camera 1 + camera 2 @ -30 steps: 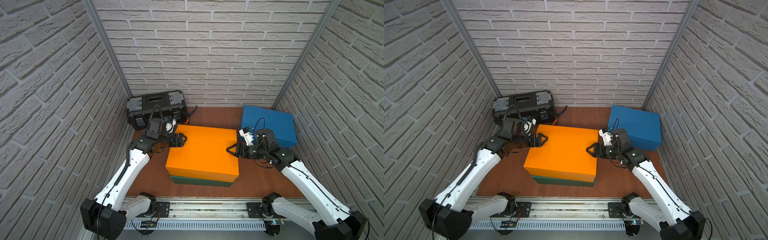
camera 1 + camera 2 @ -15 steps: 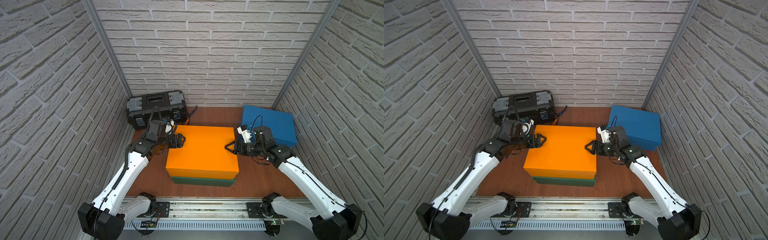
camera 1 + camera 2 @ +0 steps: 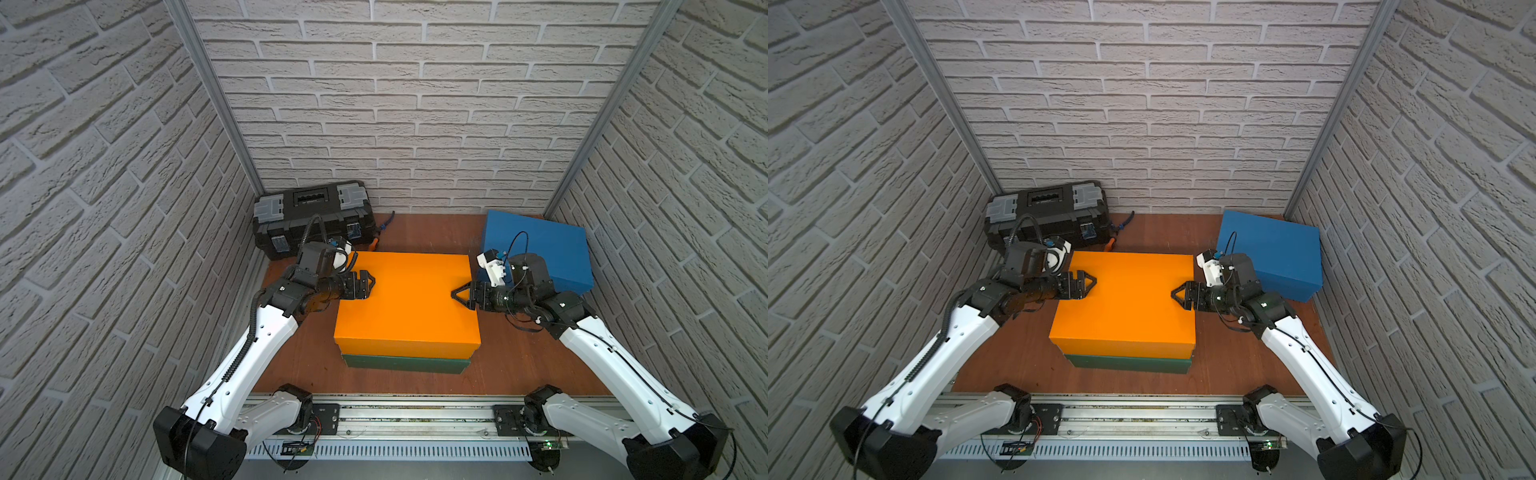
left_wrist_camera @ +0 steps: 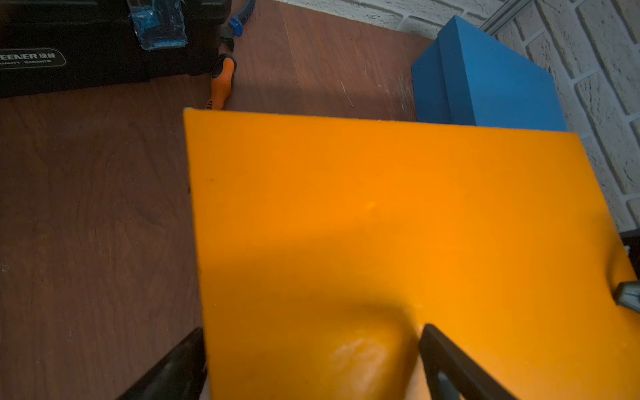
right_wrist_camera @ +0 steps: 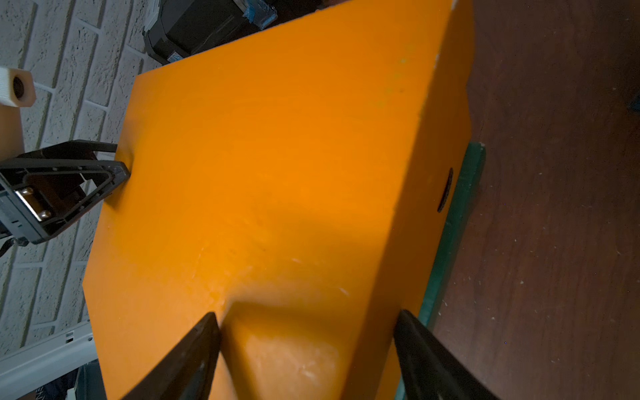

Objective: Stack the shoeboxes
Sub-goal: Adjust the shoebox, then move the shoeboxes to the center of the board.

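— Going left to right, what is sitting where?

— A black toolbox (image 3: pixel 311 216) is lying at the back left of the table (image 3: pixel 519 365), latched, so nothing inside is showing. The orange box (image 3: pixel 407 307) is resting in the middle on top of the green box (image 3: pixel 407 365). The blue box (image 3: pixel 540 245) is sitting on the table at the back right, close to the stack's far corner. All three lids are on, hiding any contents.

— And the grippers?

— The left gripper (image 3: pixel 370 282) is hanging at the orange lid's left edge with its jaws wide apart, one finger above the lid and one outside the edge. The right gripper (image 3: pixel 456 294) is doing the same at the right edge, its jaws apart and straddling the lid and the side wall. Neither is clamping anything.

— Is anything differing from a second ago?

— Yes. The orange box was lying skewed then, its near right corner jutting past the green one. Now it is sitting square over it. Both pairs of jaws are standing wider too.

— Which way are the boxes pointing?

— The orange box is running its long side left to right, from one gripper to the other. The green one underneath is lying the same way, with only its front strip peeking out. The blue box is also lying roughly left to right, turned a little off the back wall.
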`<state>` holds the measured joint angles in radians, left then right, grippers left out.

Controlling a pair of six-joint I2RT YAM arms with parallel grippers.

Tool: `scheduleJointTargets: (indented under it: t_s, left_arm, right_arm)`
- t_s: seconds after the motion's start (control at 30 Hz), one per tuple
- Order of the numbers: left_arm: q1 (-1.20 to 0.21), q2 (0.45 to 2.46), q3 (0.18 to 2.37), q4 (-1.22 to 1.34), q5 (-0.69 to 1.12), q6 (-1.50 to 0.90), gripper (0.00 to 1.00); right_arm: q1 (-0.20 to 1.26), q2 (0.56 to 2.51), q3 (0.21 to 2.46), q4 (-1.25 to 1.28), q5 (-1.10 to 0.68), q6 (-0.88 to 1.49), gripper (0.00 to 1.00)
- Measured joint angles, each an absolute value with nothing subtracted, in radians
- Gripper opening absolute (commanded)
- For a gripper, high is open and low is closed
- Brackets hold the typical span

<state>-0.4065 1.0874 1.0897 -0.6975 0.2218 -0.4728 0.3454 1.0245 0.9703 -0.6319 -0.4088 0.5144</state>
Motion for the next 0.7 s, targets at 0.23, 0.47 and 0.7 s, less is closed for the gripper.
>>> scheduleJointTargets:
  t_s: [0.23, 0.47, 0.7]
  left_arm:
    - [-0.332, 1.099, 1.166, -0.797, 0.253, -0.418, 0.98]
    - [-0.170, 1.095, 1.223, -0.825, 0.305, -0.393, 0.97]
    - [0.023, 1.097, 1.195, -0.820, 0.405, -0.408, 0.79]
  right_arm:
    - [0.348, 0.971, 0.970, -0.641, -0.334, 0.515, 0.92]
    - [0.334, 0.951, 0.978, -0.662, -0.307, 0.508, 0.90]
    - [0.200, 0.937, 0.978, -0.622, -0.359, 0.567, 0.69]
